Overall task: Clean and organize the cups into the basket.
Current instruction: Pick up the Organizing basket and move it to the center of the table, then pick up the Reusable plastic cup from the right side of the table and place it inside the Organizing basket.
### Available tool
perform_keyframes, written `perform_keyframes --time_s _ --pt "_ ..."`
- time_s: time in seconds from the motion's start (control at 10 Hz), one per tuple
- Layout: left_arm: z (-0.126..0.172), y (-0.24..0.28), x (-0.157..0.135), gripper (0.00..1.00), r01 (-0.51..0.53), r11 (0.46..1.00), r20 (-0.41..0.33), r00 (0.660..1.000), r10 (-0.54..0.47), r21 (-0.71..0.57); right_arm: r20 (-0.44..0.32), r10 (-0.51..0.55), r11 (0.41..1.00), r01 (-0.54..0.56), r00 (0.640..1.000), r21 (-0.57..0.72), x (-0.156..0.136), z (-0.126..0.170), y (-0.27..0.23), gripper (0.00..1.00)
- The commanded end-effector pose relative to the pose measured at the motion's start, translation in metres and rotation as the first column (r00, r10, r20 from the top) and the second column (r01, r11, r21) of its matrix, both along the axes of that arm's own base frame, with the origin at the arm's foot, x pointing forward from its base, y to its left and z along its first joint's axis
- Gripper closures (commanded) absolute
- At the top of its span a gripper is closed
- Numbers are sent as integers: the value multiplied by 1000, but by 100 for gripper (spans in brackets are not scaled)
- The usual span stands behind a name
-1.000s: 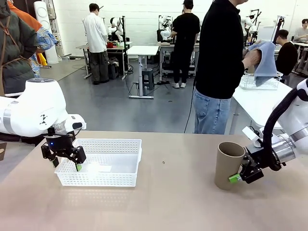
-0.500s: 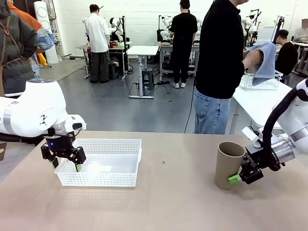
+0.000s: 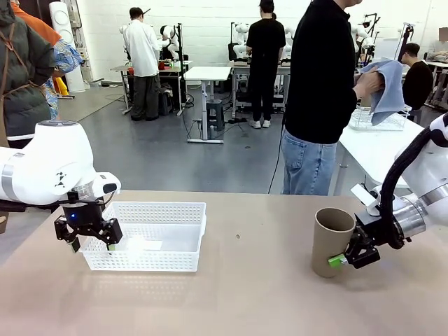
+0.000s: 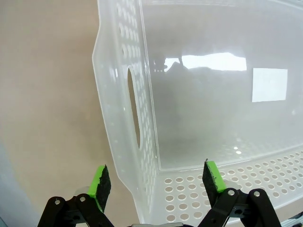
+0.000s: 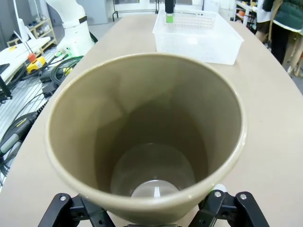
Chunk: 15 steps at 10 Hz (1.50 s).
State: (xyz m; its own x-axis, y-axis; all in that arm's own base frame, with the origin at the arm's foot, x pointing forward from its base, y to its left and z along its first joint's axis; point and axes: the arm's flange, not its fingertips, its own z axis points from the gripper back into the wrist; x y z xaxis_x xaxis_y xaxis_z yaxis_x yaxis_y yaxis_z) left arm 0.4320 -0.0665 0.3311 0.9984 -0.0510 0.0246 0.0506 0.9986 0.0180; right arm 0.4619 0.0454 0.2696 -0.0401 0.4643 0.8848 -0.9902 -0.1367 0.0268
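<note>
Busy lab room behind, tan counter (image 3: 245, 301) up front. Person (image 3: 322, 84) at the far side stood turned away, rubbing something under a blue cloth (image 3: 388, 87); couldn't tell what, probably the cleaning part. White basket (image 3: 143, 260) sat at the counter's left with no cups in it, ready to take them. One tan cup (image 3: 332, 241) stood upright at right, well apart from the basket. Right hand (image 3: 343, 260) was clamped on the cup's lower side, likely to carry it over. Left hand (image 3: 89, 243) was spread wide, fingers straddling the basket's left-end wall, probably to steady it.
</note>
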Motion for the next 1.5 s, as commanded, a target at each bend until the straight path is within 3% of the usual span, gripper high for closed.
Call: perform_keyframes --time_s 0.0,0.1,0.2,0.3,0.4,0.5,0.6,0.7,0.8,1.0,1.1,1.2,1.3,1.4 --pt "-3 -1 3 0 -2 1000 -8 1000 1 -21 18 29 999 -30 999 21 5 -3 1 81" --pt "-3 0 3 60 2 999 1 1000 -2 -34 15 27 999 -27 1000 23 5 -3 0 100" --pt "-3 0 3 60 2 999 0 1000 -2 -36 14 28 999 -28 1000 22 5 -3 0 100" --pt "-2 0 3 100 1 999 -1 1000 -1 -35 14 28 999 -28 1000 24 5 -3 -1 100" --pt "-2 1 3 64 3 999 -2 1000 -3 -34 11 25 999 -25 1000 24 5 -3 -1 77" --pt "-2 2 3 100 4 999 0 1000 -4 -34 6 25 999 -26 1000 25 5 -3 -1 77" --pt "-2 2 3 100 5 999 0 1000 -5 -33 4 27 999 -27 1000 24 5 -4 -1 100" --pt "-2 2 3 100 7 999 -2 1000 -7 -33 2 28 999 -28 1000 24 5 -4 -1 77" --pt "-2 2 4 100 7 999 -3 1000 -7 -33 2 29 999 -29 1000 25 5 -4 -2 100" --pt "-2 2 5 100 8 999 -4 1000 -8 -32 1 35 999 -35 999 26 5 -5 -1 100" --pt "-2 2 5 100 9 999 -4 1000 -9 -33 5 39 999 -39 999 28 3 -3 -1 77" --pt "-2 1 4 100 16 999 -2 1000 -16 -33 10 40 999 -40 999 30 0 0 0 77" --pt "-2 -3 3 100 31 998 10 999 -31 -50 -16 3 999 -2 1000 48 -5 9 3 100" --pt "-2 -10 2 100 20 999 4 1000 -20 -45 -61 -83 993 87 995 77 -17 22 8 100"
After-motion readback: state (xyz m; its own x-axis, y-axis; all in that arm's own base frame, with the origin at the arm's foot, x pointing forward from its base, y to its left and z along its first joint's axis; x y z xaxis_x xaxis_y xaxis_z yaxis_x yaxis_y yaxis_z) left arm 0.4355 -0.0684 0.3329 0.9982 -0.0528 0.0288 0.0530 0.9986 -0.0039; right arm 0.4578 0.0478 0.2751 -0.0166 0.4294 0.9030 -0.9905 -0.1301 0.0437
